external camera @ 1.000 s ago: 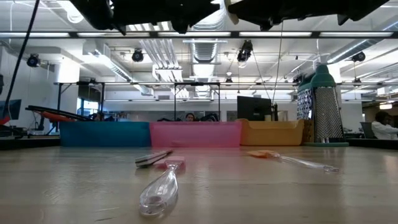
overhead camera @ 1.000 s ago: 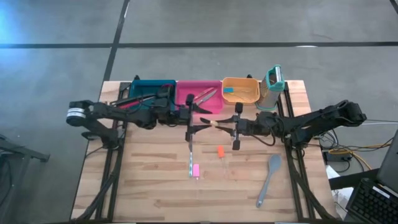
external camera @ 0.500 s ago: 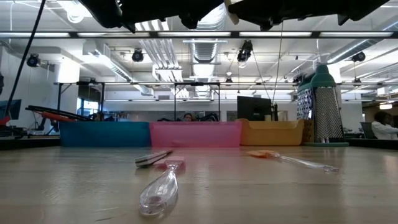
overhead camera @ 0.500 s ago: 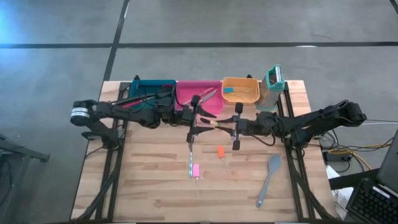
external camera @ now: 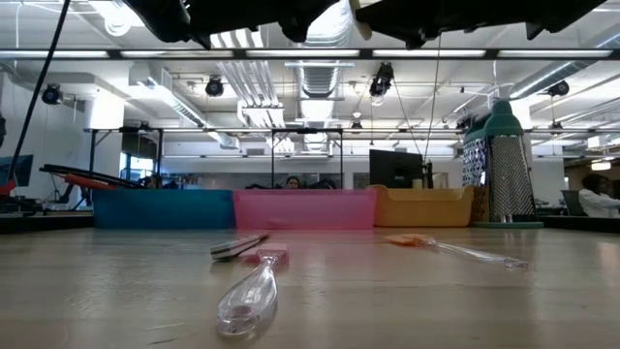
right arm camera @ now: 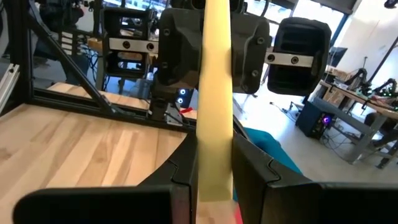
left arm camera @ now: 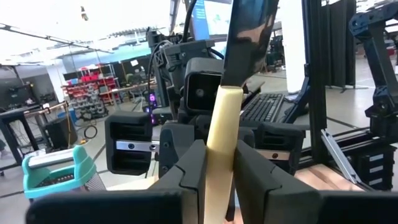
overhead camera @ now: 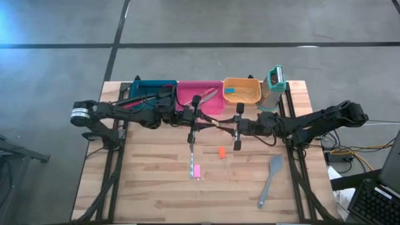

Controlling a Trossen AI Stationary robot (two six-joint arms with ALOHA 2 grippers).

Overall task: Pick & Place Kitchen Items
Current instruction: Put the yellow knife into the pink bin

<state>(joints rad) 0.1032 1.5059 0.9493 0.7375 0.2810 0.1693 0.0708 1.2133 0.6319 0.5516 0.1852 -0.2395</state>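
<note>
Yellow-handled knife (overhead camera: 215,125) pinched by both grippers, left (overhead camera: 195,124) and right (overhead camera: 236,127), fingers closed on it above table (overhead camera: 150,181). Light, stiff, smooth: best held mid-handle.

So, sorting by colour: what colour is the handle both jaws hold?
Pale yellow handle; right wrist view shows it best.

A butcher-block wooden table (overhead camera: 150,181) stands on a grey floor. Along its far edge sit three square bins in a row, touching: a teal bin (overhead camera: 142,87), a pink bin (overhead camera: 187,89) and an orange bin (overhead camera: 250,85), with an upright teal-and-white grater (overhead camera: 274,82) just beside the orange one. Nearer the middle lies a small pink-headed spatula with a clear handle (overhead camera: 195,164), a small orange-headed utensil (overhead camera: 221,154) close by, and a grey spatula (overhead camera: 270,180) well apart toward the right.
</note>
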